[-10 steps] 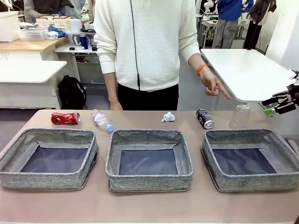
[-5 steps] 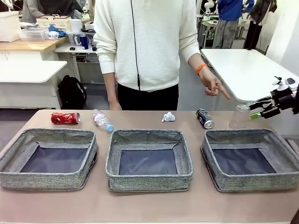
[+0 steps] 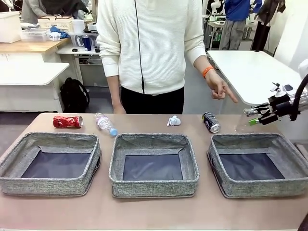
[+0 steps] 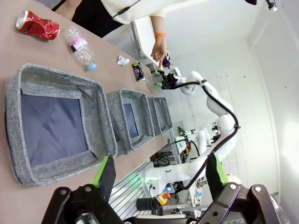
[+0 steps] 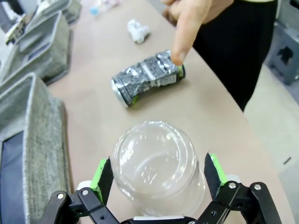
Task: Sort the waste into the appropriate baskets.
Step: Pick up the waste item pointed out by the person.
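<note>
A clear plastic cup (image 3: 244, 121) stands on the table behind the right basket (image 3: 262, 187). My right gripper (image 3: 250, 117) is open, with one finger on either side of it. The right wrist view shows that cup (image 5: 159, 163) between the green pads (image 5: 103, 173) of my right gripper (image 5: 159, 173). A dented black can (image 3: 211, 122) lies to its left, and the person's finger (image 5: 180, 51) points at the clear cup. Farther left lie a paper wad (image 3: 173, 120), a blue-capped bottle (image 3: 105, 123) and a red can (image 3: 67, 121). My left gripper (image 4: 160, 172) hangs open, holding nothing.
Three grey baskets stand in a row, the left basket (image 3: 48, 185) and the middle basket (image 3: 154, 185) included, all with bare dark bottoms. The person stands at the far edge, one hand (image 3: 220, 89) over the table's right end. A white table (image 3: 255, 72) stands behind.
My right gripper has moved left from the table's right edge until its open fingers stand on either side of the clear cup. The waste and the baskets have not moved.
</note>
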Controlling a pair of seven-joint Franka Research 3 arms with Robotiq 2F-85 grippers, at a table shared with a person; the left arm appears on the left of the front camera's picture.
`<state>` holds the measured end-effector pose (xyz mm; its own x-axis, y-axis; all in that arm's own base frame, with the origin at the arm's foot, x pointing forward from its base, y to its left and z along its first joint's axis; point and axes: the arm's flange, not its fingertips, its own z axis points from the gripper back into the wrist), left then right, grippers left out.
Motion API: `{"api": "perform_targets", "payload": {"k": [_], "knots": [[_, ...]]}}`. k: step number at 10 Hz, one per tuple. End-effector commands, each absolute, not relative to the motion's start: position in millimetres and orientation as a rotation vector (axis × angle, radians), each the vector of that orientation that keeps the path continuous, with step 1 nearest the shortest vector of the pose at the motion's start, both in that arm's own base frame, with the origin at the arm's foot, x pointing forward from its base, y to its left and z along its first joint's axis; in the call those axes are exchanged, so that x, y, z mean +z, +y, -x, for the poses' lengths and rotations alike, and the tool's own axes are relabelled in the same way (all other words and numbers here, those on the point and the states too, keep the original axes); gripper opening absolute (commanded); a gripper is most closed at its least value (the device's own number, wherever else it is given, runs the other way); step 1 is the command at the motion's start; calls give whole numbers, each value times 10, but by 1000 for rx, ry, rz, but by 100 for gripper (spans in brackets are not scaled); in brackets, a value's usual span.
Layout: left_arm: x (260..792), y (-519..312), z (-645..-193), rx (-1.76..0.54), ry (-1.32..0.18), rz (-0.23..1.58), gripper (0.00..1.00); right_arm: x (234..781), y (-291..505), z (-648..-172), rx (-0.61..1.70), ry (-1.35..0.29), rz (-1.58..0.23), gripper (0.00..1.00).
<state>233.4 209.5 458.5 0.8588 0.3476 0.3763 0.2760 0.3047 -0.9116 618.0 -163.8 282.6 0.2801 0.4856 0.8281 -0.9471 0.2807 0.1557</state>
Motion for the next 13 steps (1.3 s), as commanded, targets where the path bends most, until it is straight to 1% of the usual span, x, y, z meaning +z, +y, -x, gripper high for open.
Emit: {"api": "perform_targets", "payload": {"k": [1, 2, 6, 9, 10, 11, 12, 13], "knots": [[4595, 2088, -2338, 32, -595, 1291, 100, 2718, -1606, -6260, 1078, -833, -760, 100], [4595, 2088, -2338, 32, -595, 1291, 100, 2656, -1614, -6267, 1063, -834, -787, 100], [4595, 2088, -2338, 32, -595, 1291, 100, 2541, -1711, -6209, 1043, -935, -870, 100], [4595, 2088, -2338, 32, -595, 1291, 100, 2532, -1713, -6210, 1040, -929, -877, 100], [4595, 2088, -2338, 32, -595, 1291, 100, 2525, -1711, -6209, 1041, -921, -882, 40], [4595, 2088, -2338, 32, -595, 1291, 100, 2519, -1712, -6206, 1041, -920, -886, 40], [4595, 2088, -2338, 32, -595, 1291, 100, 2517, -1717, -6204, 1039, -917, -885, 0], [4595, 2088, -2338, 32, -595, 1291, 100, 2514, -1724, -6211, 1030, -903, -878, 38]]}}
